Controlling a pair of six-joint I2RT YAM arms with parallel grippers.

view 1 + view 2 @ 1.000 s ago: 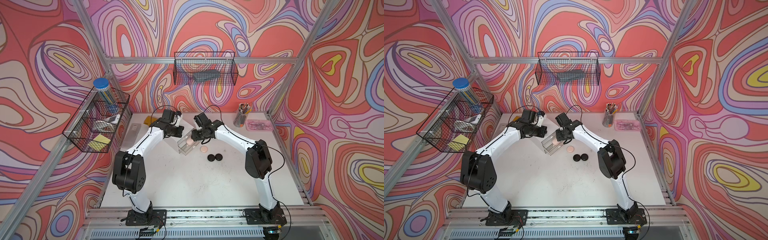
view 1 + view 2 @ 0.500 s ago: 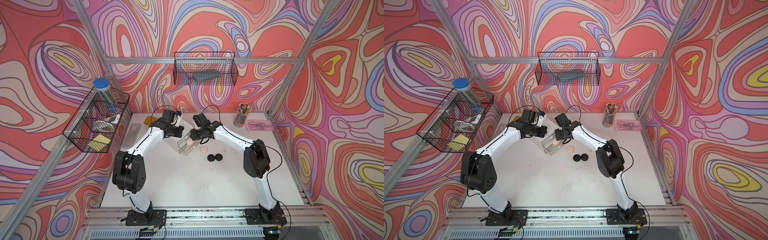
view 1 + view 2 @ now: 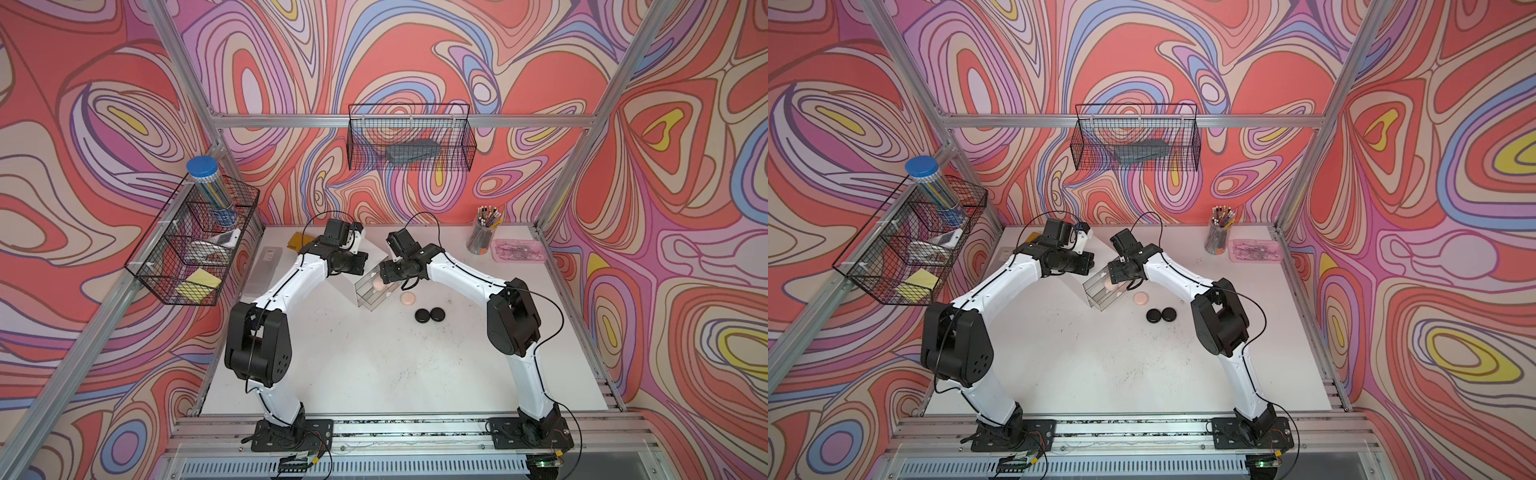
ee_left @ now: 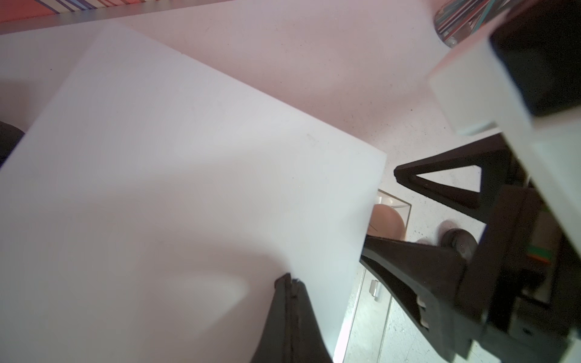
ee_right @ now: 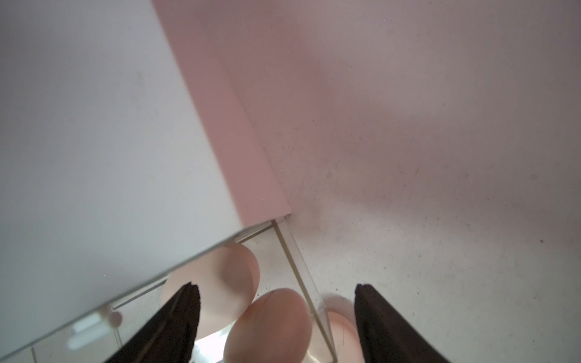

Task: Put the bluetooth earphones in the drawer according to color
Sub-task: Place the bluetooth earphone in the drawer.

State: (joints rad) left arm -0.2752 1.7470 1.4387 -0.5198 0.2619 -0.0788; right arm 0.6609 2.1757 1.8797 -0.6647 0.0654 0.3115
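Observation:
The drawer unit, a white cabinet (image 3: 344,286) (image 4: 176,176), stands at the back centre, with one clear drawer (image 3: 371,294) (image 5: 309,283) pulled out. My right gripper (image 3: 384,272) (image 5: 276,286) hangs open just above that drawer. Two pale pink earphone cases (image 5: 220,279) (image 5: 273,323) lie inside it, free of the fingers. A third pink case (image 3: 408,298) (image 5: 341,330) lies on the table beside the drawer. Two black cases (image 3: 422,316) (image 3: 436,313) lie a little nearer the front. My left gripper (image 3: 360,266) (image 4: 290,281) is shut and empty, its tip on the cabinet's top.
A pencil cup (image 3: 482,237) and a shallow pink tray (image 3: 517,251) stand at the back right. A flat frosted box (image 3: 266,270) and a yellow item (image 3: 297,242) lie at the back left. Wire baskets (image 3: 409,143) (image 3: 195,245) hang on the back and left walls.
My right gripper's jaws have opened wider over the pulled-out drawer, and the arm has shifted slightly towards the cabinet. The left arm has stayed still.

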